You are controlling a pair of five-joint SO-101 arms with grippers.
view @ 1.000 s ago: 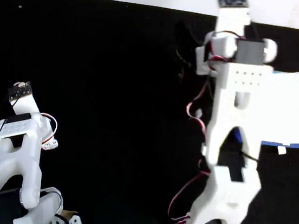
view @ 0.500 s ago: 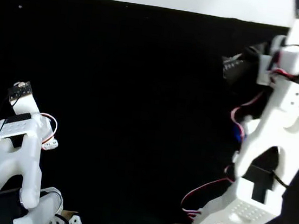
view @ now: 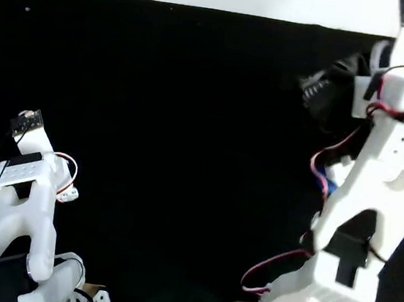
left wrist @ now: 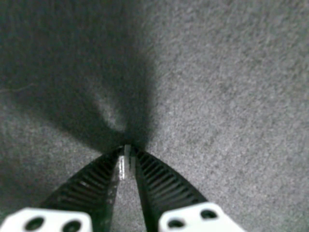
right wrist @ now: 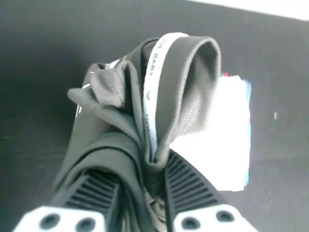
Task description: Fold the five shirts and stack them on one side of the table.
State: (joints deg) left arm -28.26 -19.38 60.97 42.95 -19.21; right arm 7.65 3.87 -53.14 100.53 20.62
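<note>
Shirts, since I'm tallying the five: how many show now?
3: a dark shirt bunched in the right gripper, a white folded shirt on the table beyond, a blue one showing under it. Others may be hidden.

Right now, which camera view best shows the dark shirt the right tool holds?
The right wrist view: the dark shirt is bunched in the right tool, its white neck band plain. The high view shows it as a dark bundle by the arm, lost against the black table. The left wrist view faces the table.

A black crumpled fabric shirt (right wrist: 111, 128) banded in white is seen mid-frame; a white folded fabric shirt (right wrist: 227, 140), atop a blue one, is seen at right, on black felt tabletop (right wrist: 38, 48).
</note>
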